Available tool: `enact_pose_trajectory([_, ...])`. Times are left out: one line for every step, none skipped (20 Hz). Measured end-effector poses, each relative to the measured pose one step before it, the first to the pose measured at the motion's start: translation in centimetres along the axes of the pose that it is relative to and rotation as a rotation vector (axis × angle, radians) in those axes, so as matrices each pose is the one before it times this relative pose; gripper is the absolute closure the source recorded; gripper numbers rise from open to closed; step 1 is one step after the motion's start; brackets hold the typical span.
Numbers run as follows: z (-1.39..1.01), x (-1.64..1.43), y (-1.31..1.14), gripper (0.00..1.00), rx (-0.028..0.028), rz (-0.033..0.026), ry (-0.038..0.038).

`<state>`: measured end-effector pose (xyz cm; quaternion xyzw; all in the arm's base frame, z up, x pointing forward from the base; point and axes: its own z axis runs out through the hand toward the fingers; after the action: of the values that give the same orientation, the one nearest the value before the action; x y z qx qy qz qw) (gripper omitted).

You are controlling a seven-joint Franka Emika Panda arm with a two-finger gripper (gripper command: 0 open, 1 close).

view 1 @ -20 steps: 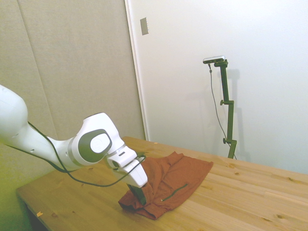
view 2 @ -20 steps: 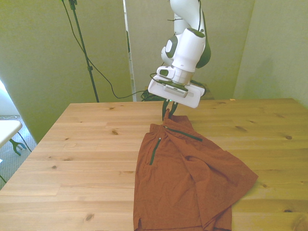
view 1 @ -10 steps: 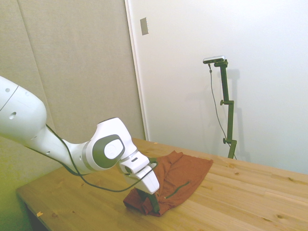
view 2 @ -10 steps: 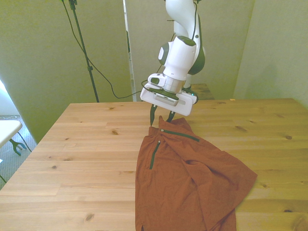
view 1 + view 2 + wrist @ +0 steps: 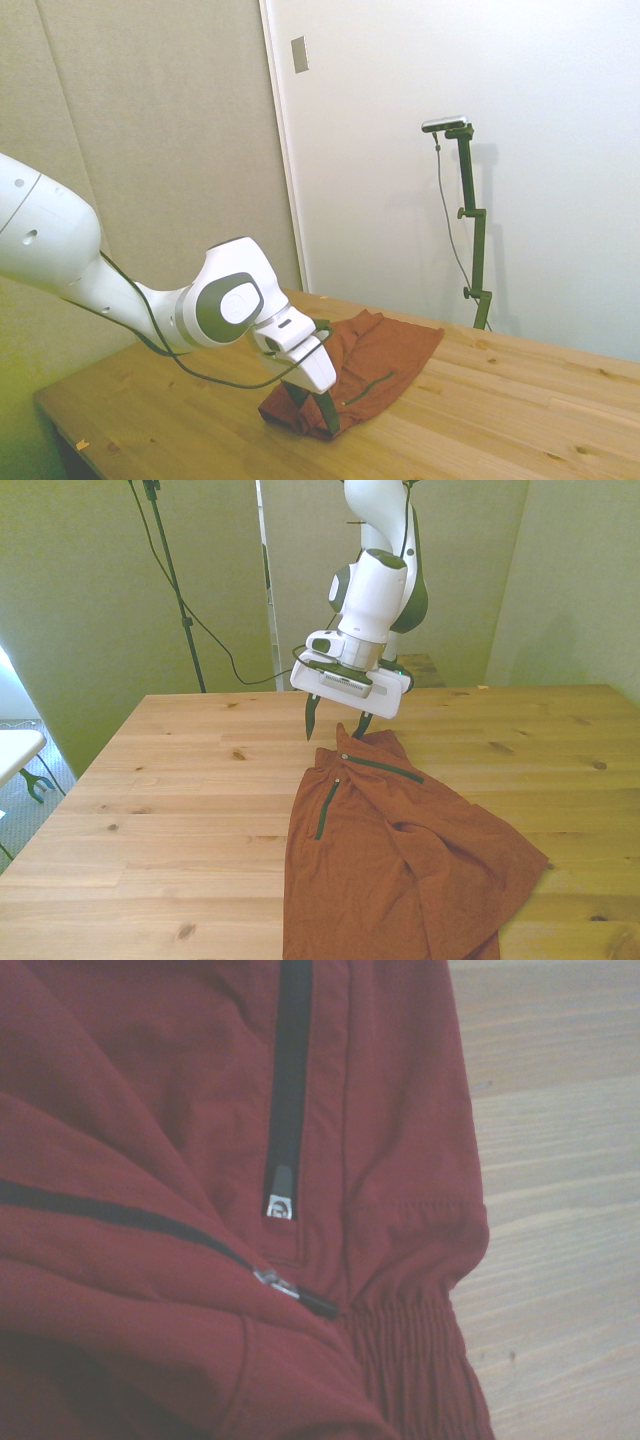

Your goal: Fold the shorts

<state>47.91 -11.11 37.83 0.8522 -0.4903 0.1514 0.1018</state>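
The rust-red shorts (image 5: 400,850) lie wrinkled on the wooden table (image 5: 180,780), folded over themselves, with two dark zipper lines showing near the waistband. My gripper (image 5: 335,723) hovers over the waistband end, open, its fingers (image 5: 309,720) spread to either side of a raised peak of cloth. In the side view the gripper (image 5: 315,408) points down at the near end of the shorts (image 5: 380,350). The wrist view shows the shorts (image 5: 150,1160) close up, with the elastic waistband, two zipper pulls and bare wood beside them.
Bare wood stretches across the front view's left half of the table and along its far right (image 5: 560,740). Black cables (image 5: 200,620) hang behind the far edge. The shorts reach the bottom of the front view.
One second ago the gripper was shut on the waistband peak. It has shifted slightly to the front view's left and opened, and the cloth has settled on the table.
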Motion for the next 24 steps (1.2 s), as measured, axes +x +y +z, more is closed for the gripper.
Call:
enact_pose_trajectory([-0.723, -0.117, 0.022, 0.0, 0.00146, -0.00248, 0.00423])
enact_pose_trajectory([-0.696, -0.234, 0.063, 0.0, -0.00024, -0.00384, 0.00345])
enact_pose_trajectory([-0.599, -0.321, 0.097, 0.0, -0.00132, -0.00449, 0.00241])
enact_pose_trajectory([-0.578, -0.301, 0.127, 0.0, 0.00193, -0.00353, 0.0037])
enact_pose_trajectory([-0.603, -0.28, 0.056, 0.0, 0.00118, -0.00445, 0.00426])
enact_pose_trajectory([-0.628, -0.252, 0.06, 0.0, 0.00302, -0.00405, 0.00552])
enact_pose_trajectory([-0.657, -0.222, 0.079, 0.0, 0.00243, -0.00343, 0.00604])
enact_pose_trajectory([-0.733, -0.198, 0.05, 0.0, 0.00456, -0.00366, 0.00775])
enact_pose_trajectory([-0.762, -0.136, 0.019, 0.0, 0.00462, -0.00322, 0.00848])
enact_pose_trajectory([-0.797, -0.103, 0.01, 0.0, 0.00376, -0.00364, 0.00878])
enact_pose_trajectory([-0.788, -0.149, -0.086, 0.0, 0.00532, -0.00526, 0.00957])
enact_pose_trajectory([-0.746, -0.224, -0.191, 0.0, 0.00456, -0.00682, 0.00903])
enact_pose_trajectory([-0.736, -0.281, -0.337, 0.0, 0.00599, -0.00981, 0.00992])
enact_pose_trajectory([-0.751, -0.346, -0.541, 0.0, 0.00201, -0.01504, 0.01064])
enact_pose_trajectory([-0.842, -0.318, -0.786, 0.0, 0.00244, -0.02214, 0.01782])
enact_pose_trajectory([-0.879, -0.277, -0.926, 0.0, -0.00021, -0.02687, 0.0237])
enact_pose_trajectory([-0.909, -0.182, -1.138, 0.0, 0.00379, -0.03385, 0.03065])
enact_pose_trajectory([-0.961, -0.167, -1.422, 0.0, 0.0094, -0.03838, 0.03176])
enact_pose_trajectory([-0.702, -0.149, -1.625, 0.0, 0.01133, -0.04463, 0.02879])
enact_pose_trajectory([-0.436, -0.249, -1.847, 0.0, 0.01251, -0.05113, 0.03111])
enact_pose_trajectory([-0.109, -0.211, -2.101, 0.0, 0.00754, -0.04642, 0.03585])
enact_pose_trajectory([0.207, -0.137, -2.066, 0.0, 0.00345, -0.03766, 0.03197])
enact_pose_trajectory([0.341, -0.089, -2.142, 0.0, 0.00355, -0.0281, 0.0294])
enact_pose_trajectory([0.481, -0.002, -2.198, 0.0, 0.0027, -0.02452, 0.03009])
